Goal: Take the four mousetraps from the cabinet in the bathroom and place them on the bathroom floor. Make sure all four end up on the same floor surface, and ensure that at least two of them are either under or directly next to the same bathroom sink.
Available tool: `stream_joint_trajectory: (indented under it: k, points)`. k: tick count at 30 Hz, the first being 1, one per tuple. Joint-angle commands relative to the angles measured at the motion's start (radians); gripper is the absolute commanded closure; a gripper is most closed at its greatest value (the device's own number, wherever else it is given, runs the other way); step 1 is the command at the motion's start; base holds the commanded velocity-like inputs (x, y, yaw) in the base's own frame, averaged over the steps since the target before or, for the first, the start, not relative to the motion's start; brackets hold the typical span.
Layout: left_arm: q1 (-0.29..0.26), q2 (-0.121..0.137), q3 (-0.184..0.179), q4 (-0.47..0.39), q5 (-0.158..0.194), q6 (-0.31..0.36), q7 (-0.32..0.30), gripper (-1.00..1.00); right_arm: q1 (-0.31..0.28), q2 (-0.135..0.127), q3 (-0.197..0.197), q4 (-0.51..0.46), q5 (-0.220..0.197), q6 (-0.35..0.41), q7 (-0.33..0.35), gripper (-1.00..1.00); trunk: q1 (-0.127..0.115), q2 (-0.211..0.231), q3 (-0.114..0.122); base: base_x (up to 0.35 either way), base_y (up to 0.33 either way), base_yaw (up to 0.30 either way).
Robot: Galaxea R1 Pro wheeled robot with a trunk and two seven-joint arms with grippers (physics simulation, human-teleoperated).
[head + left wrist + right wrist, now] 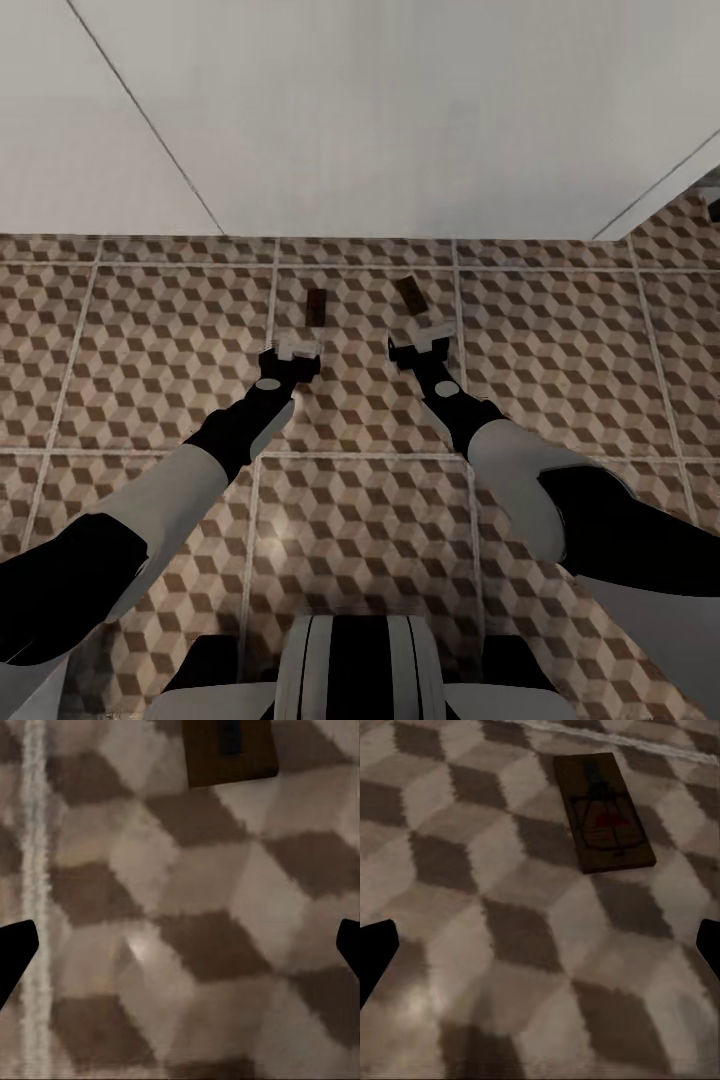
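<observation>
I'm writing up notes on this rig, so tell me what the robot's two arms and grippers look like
Both arms have pale grey, rounded forearm shells, glossy black upper sections near the camera, and slim black wrists with a small grey joint disc. The left gripper and right gripper are small, light grey and blocky on black mounts. In the wrist views the fingertips show as plain black. No cables or markings are visible.

Head view: high, pitched steeply down over both arms onto the bathroom floor (150,330), cabinet front at 12 o'clock. Wrist views: close above the tiles, the left facing straight down, the right obliquely. All share the floor patch ahead.
</observation>
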Motion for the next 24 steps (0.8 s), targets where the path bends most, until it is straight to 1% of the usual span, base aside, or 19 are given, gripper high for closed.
stream_joint_trajectory:
  k: [1, 17, 24]
  points:
    - [-0.001, 0.001, -0.007, -0.002, 0.008, 0.004, 0.009, -1.0, -0.001, 0.0, 0.005, 0.001, 0.007, -0.001, -0.01, -1.0, -0.001, 0.0, 0.0, -0.331, 0.0, 0.0]
    - [-0.001, -0.001, -0.007, -0.002, 0.008, 0.004, 0.009, -1.0, -0.001, 0.0, 0.005, 0.001, 0.008, -0.001, -0.01, -1.0, -0.001, 0.0, 0.0, -0.335, 0.0, 0.0]
    - [-0.001, -0.008, -0.007, -0.003, 0.008, 0.004, 0.009, -1.0, -0.001, 0.0, 0.005, 0.001, 0.009, -0.001, -0.01, -1.0, -0.001, 0.0, 0.0, -0.337, 0.0, 0.0]
